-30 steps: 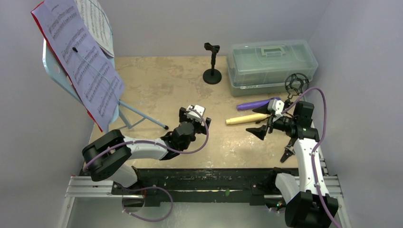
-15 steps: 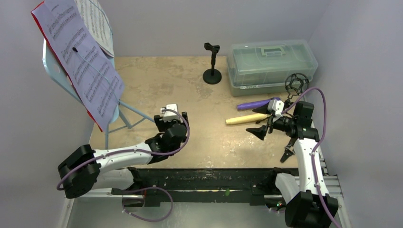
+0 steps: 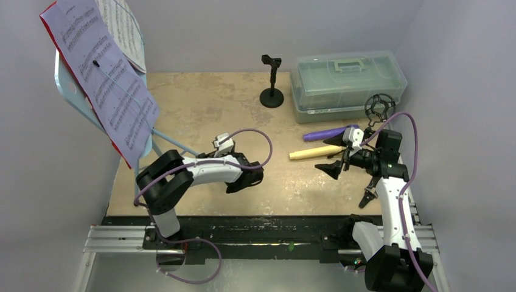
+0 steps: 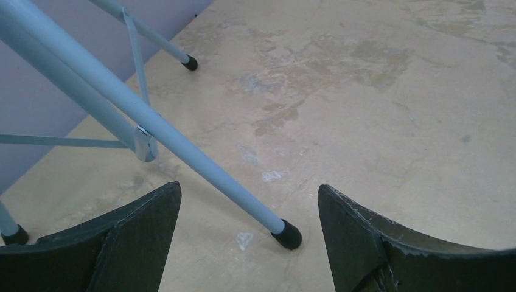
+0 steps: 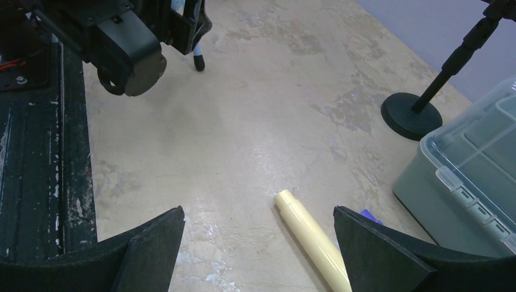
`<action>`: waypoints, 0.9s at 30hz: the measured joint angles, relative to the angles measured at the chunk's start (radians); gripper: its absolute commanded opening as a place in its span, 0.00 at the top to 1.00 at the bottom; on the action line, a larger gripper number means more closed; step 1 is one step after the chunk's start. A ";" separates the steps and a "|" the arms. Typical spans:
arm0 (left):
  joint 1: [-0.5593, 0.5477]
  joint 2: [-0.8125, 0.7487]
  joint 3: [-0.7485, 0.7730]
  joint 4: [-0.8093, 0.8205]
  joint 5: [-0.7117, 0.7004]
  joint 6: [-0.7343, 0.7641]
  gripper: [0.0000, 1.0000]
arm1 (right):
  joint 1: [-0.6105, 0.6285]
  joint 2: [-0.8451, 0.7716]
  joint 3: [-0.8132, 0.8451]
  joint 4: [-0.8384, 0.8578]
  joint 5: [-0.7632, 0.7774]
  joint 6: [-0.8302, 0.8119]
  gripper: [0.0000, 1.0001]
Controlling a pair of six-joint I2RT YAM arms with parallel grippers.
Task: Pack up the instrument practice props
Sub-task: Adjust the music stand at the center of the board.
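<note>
Both hands apart, nothing held; props out on bench (image 3: 201,103).
Upper left: music rest (image 3: 66,82) w/ sheet music (image 3: 103,79) over red folder (image 3: 42,17), tripod legs down on bench. Lower centre-left: left hand (image 4: 248,194), fingers wide apart, one leg's black foot (image 4: 287,236) showing btwn them in wrist view, not touching. Upper centre: black mic holder (image 3: 271,82) upright. Right of centre: purple mic (image 3: 328,133) & cream mic (image 3: 315,152) lie flat in front of grey-green box (image 3: 347,82). Right hand (image 3: 333,156) fingers apart, empty, by cream mic's end. 2nd holder (image 3: 380,106) far right, near box.

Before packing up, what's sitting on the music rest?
Printed sheet music over a red folder, only its edge showing; together they cover most of the light-blue rest.
</note>
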 measured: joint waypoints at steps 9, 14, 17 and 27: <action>0.066 0.022 0.029 -0.238 -0.066 -0.230 0.15 | 0.000 0.000 0.000 0.000 0.000 0.000 0.04; 0.124 -0.064 0.000 -0.262 -0.077 -0.273 0.15 | 0.000 0.000 0.000 -0.001 0.000 -0.002 0.04; 0.150 -0.104 -0.004 -0.266 -0.080 -0.285 0.15 | 0.000 0.000 0.000 -0.002 0.000 -0.002 0.04; 0.263 -0.065 -0.032 -0.275 -0.085 -0.343 0.29 | 0.000 0.000 0.000 -0.002 0.000 -0.002 0.04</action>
